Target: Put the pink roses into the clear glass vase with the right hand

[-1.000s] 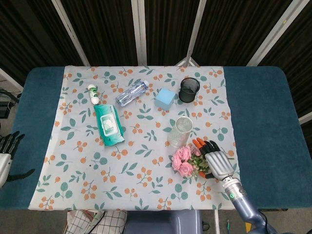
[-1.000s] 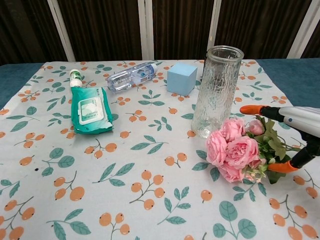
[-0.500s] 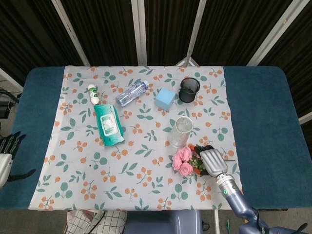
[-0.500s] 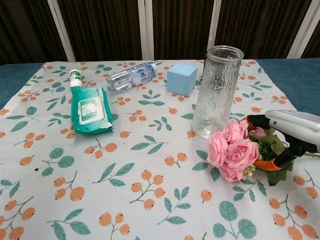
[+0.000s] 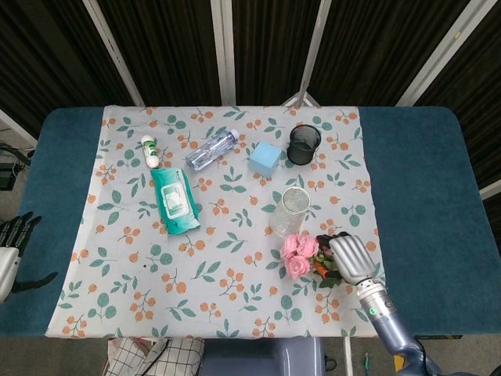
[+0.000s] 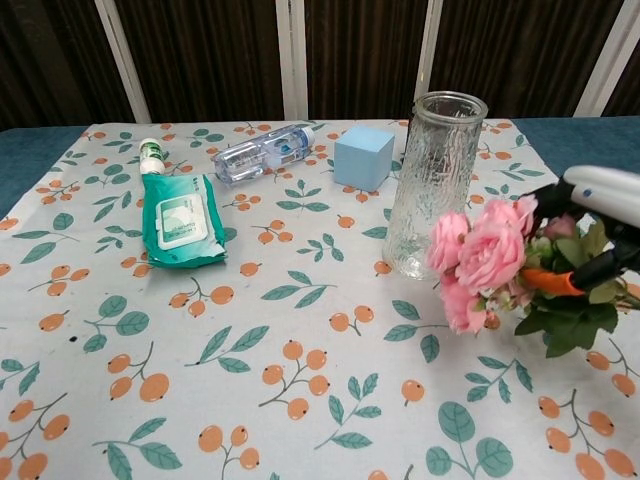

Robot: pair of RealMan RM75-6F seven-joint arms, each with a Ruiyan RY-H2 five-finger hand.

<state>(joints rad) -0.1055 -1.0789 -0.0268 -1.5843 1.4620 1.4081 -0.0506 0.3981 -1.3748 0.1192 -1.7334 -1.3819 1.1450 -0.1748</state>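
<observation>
The roses [image 6: 478, 262] are gripped by the right hand [image 5: 351, 259] and held above the counter [image 5: 415, 188], just beside the upright vase [image 6: 432, 183]. The left hand [image 5: 9, 247], fingers apart and holding nothing, is seen at the counter's left edge.

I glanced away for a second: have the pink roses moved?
Yes. The robot hand has lifted the pink roses off the cloth, and they now sit higher against the glass vase, closer to its rim.
</observation>
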